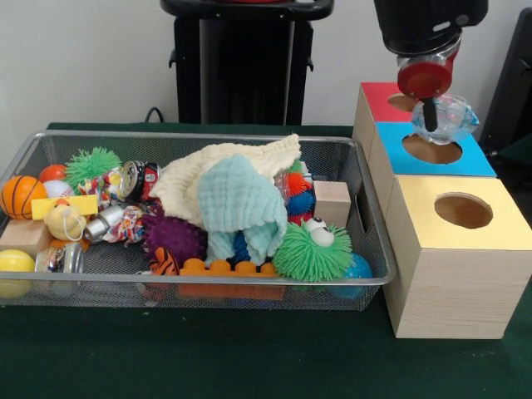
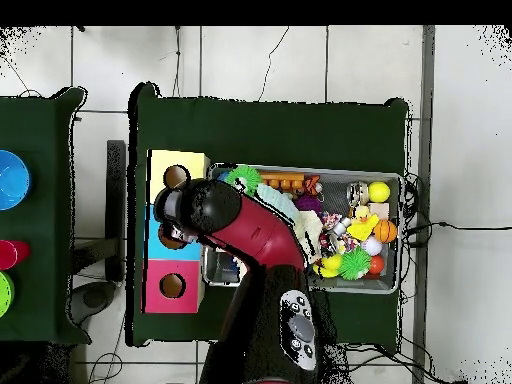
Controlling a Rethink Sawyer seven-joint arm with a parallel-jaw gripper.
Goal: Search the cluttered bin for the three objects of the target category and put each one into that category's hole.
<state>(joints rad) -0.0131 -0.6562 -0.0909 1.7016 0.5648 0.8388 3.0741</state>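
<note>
My gripper (image 1: pixel 429 114) hangs over the blue-topped box, just above its round hole (image 1: pixel 432 150). It is shut on a clear, bluish crinkly ball (image 1: pixel 449 118), held slightly above the hole's far edge. The wire mesh bin (image 1: pixel 208 136) lies to the left of the boxes, full of toys under a cream cloth (image 1: pixel 218 170) and a pale green cloth (image 1: pixel 241 204). In the overhead view my arm (image 2: pixel 250 235) reaches over the bin (image 2: pixel 398 200) and covers most of the blue box (image 2: pixel 155 242); the gripper is seen there, but most of the hole is hidden.
The red-topped box (image 1: pixel 378 96) stands behind the blue one and the yellow-topped box (image 1: pixel 461 216) in front. The bin holds a green spiky ball with eyes (image 1: pixel 314 249), a purple spiky ball (image 1: pixel 173 237), an orange brick (image 1: pixel 229 270), a wooden block (image 1: pixel 332 202) and a small basketball (image 1: pixel 21 195).
</note>
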